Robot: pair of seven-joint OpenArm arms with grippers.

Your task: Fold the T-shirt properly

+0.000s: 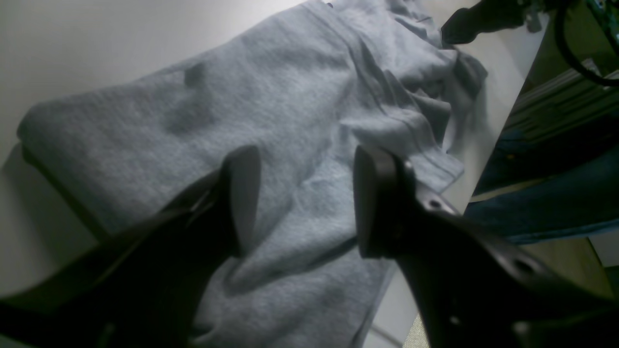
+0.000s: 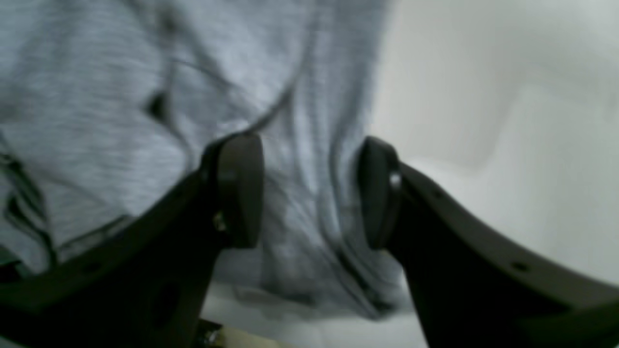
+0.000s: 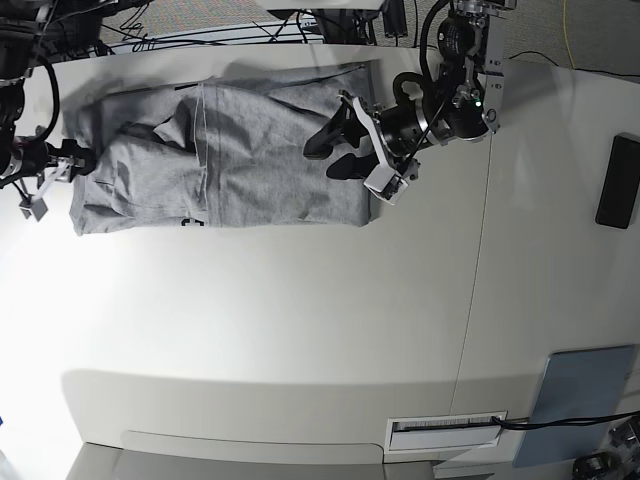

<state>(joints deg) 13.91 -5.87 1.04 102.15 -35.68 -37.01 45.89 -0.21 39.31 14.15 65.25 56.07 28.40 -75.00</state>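
The heather-grey T-shirt (image 3: 260, 160) lies partly folded along the far side of the white table (image 3: 300, 330), plain side up, with wrinkles at its left end. My left gripper (image 3: 338, 150) is open and hovers over the shirt's right end. In the left wrist view its fingers (image 1: 242, 193) straddle bare grey cloth (image 1: 290, 96). My right gripper (image 3: 78, 160) is at the shirt's left edge. In the right wrist view it is open (image 2: 309, 193), with bunched cloth (image 2: 96, 96) seen between and behind its fingers. I cannot tell whether it touches the cloth.
A black flat object (image 3: 617, 182) lies at the table's right edge. A grey-blue pad (image 3: 585, 390) sits at the front right, and a white labelled slot (image 3: 445, 430) is near the front edge. Cables run behind the table. Blue fabric (image 1: 556, 193) shows beyond the table edge.
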